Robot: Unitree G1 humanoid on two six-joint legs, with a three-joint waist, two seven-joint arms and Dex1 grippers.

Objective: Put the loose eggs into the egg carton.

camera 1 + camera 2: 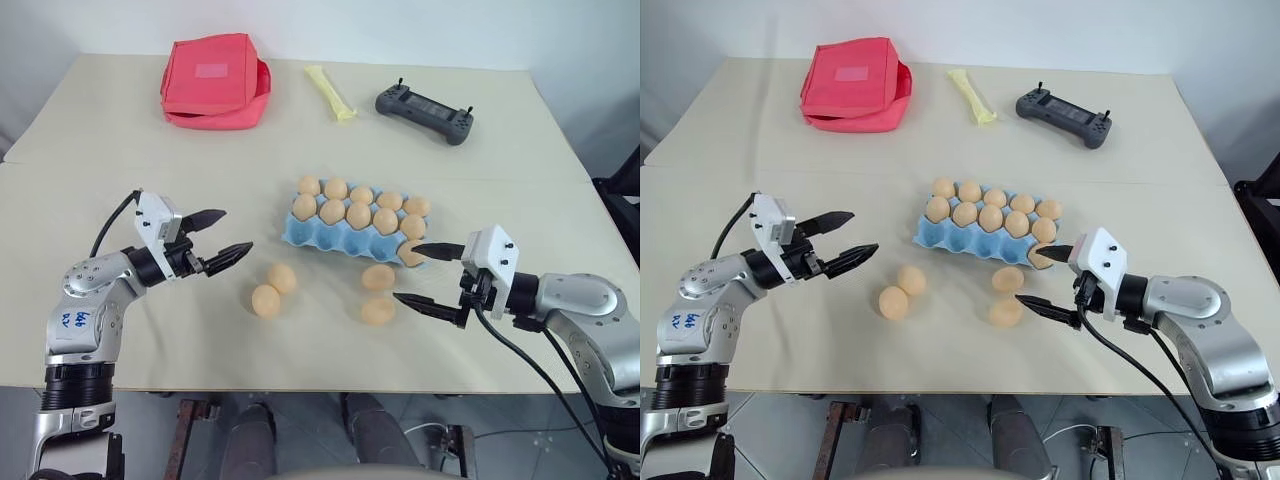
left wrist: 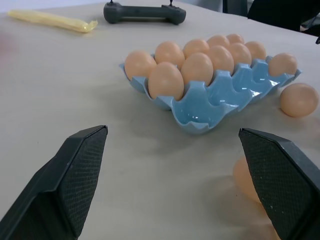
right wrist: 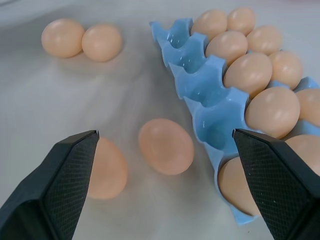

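From the head views, the egg carton (image 1: 352,222) sits mid-table with four loose eggs (image 1: 378,277) on the table along its near side, two toward each arm. The right gripper (image 1: 420,275), jaws apart and empty, hangs just beside its pair and is the nearer arm; the left gripper (image 1: 222,238), also spread, points level toward its two. In the right wrist view the closest egg (image 3: 166,145) lies between the open fingers (image 3: 60,185), long axis slanted, beside empty cups.

We were in what looked like a robotics lab or test room. A plain beige table (image 1: 120,130) stood against bare white walls (image 1: 400,25), with a tiled floor (image 1: 450,440) below its front edge. A dark handheld controller (image 1: 424,111) with two short antennas lay at the table's far side, near a red fabric pouch (image 1: 214,80), and black cables (image 1: 530,365) trailed along our arms.
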